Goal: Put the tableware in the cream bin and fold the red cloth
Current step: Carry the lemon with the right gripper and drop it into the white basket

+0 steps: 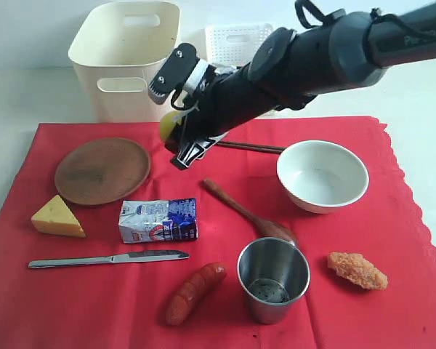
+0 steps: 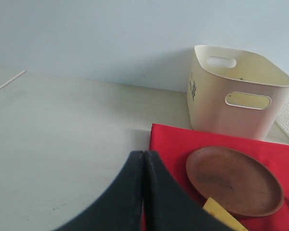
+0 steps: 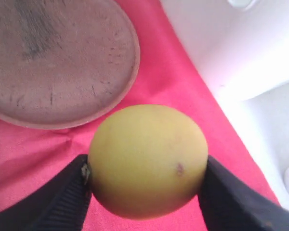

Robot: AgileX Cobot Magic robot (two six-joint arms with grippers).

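Note:
My right gripper reaches across the middle and is shut on a yellow lemon, just right of the brown plate and in front of the cream bin. On the red cloth lie the white bowl, wooden spoon, dark chopsticks, steel cup and knife. My left gripper is shut and empty, over the bare table by the cloth's corner; the exterior view does not show it.
A cheese wedge, milk carton, sausage and a fried piece also lie on the cloth. A white lattice basket stands behind my right arm, beside the cream bin.

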